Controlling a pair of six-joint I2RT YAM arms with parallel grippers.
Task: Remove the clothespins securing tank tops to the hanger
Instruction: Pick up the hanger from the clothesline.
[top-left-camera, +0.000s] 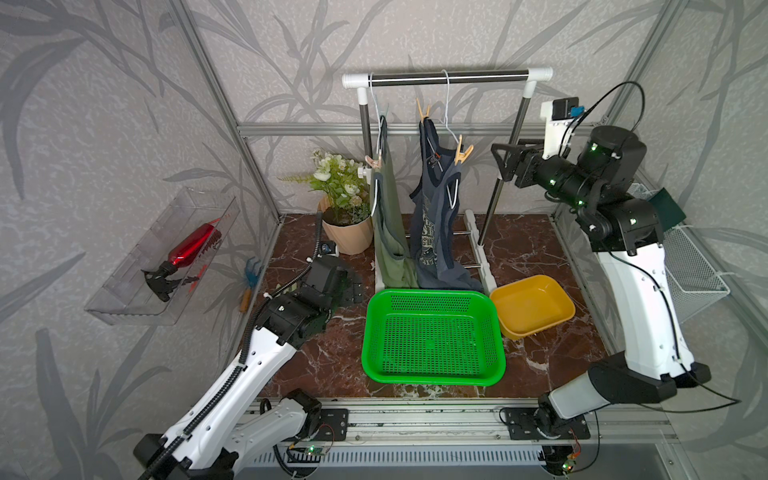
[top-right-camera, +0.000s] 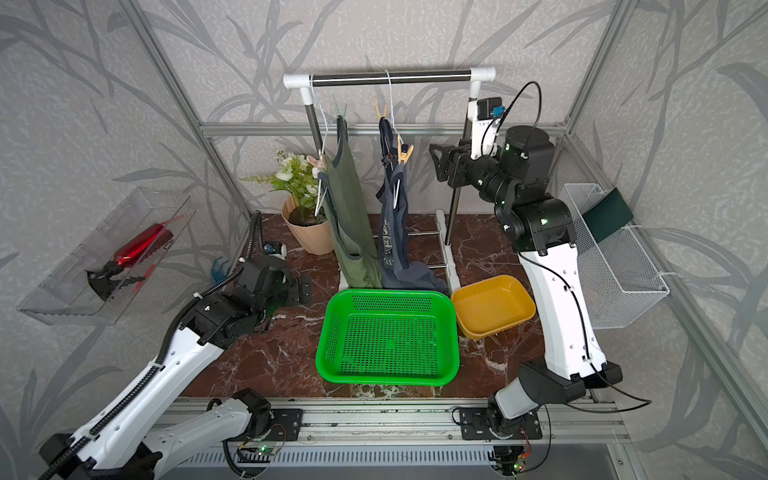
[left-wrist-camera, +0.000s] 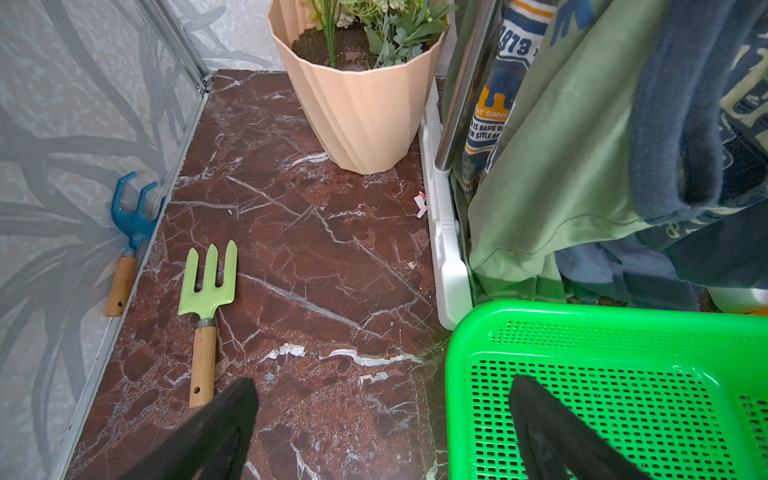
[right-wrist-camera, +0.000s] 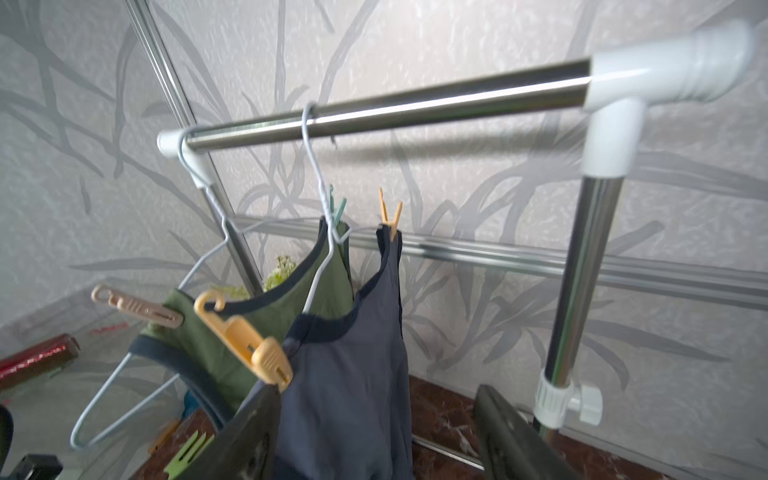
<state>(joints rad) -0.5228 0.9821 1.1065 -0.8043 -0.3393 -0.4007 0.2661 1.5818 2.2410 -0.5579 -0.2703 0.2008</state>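
Left gripper (left-wrist-camera: 382, 386) low and gaping over the table (left-wrist-camera: 316, 257); right gripper (top-left-camera: 500, 163) up by the rack (top-left-camera: 449, 77), every peg on.

Both sets of jaws stand wide with nothing in them, and the right one hangs just short of the yellow-tan clothespin (right-wrist-camera: 249, 343) on the navy tank top (top-left-camera: 432, 216) at its near shoulder. A second tan clothespin (top-left-camera: 423, 111) bites that top's far strap; a peach clothespin (top-left-camera: 372, 162) and a teal clothespin (right-wrist-camera: 338, 208) pin the olive tank top (top-left-camera: 388, 224) to its wire hanger (right-wrist-camera: 203, 264). Print down by the rack's pole reads "1973", "GARM", "IS BASIC", "STYLE OF", each cut off by folds. Navy's chest print is too creased to read. Both hems drop out of sight behind the green basket (top-left-camera: 432, 378).
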